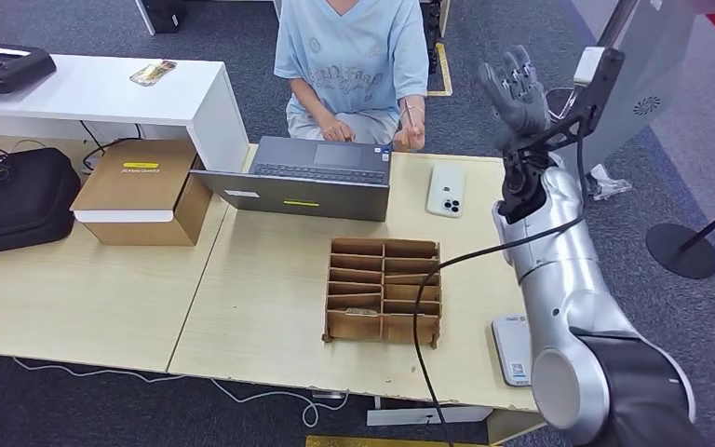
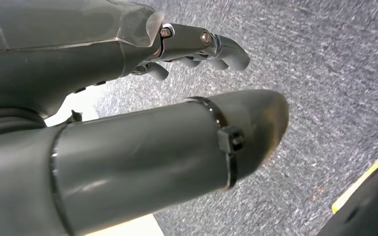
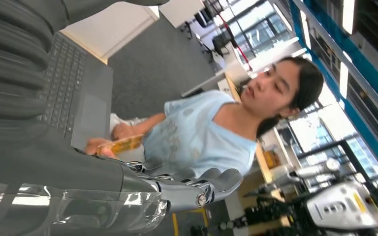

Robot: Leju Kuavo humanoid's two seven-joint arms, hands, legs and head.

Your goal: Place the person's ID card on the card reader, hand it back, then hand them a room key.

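A person in a light blue shirt [image 1: 354, 56] sits behind the table and holds a thin yellowish ID card [image 1: 410, 115] upright in one hand by the laptop's far corner. The same card [image 3: 121, 144] shows in the right wrist view. My right hand [image 1: 516, 91] is raised above the table's far right corner, to the right of the card, fingers spread and holding nothing; its fingers [image 3: 197, 189] point toward the person. A white card reader [image 1: 511, 348] lies at the table's front right edge, partly hidden by my right arm. My left hand [image 2: 197, 46] hangs empty over grey carpet.
A cardboard divider box [image 1: 383, 291] with slots stands mid-table, near the reader. An open grey laptop [image 1: 303, 177] and a white phone [image 1: 445, 190] lie in front of the person. A brown carton [image 1: 140, 191] and a black bag [image 1: 9, 196] sit at the left.
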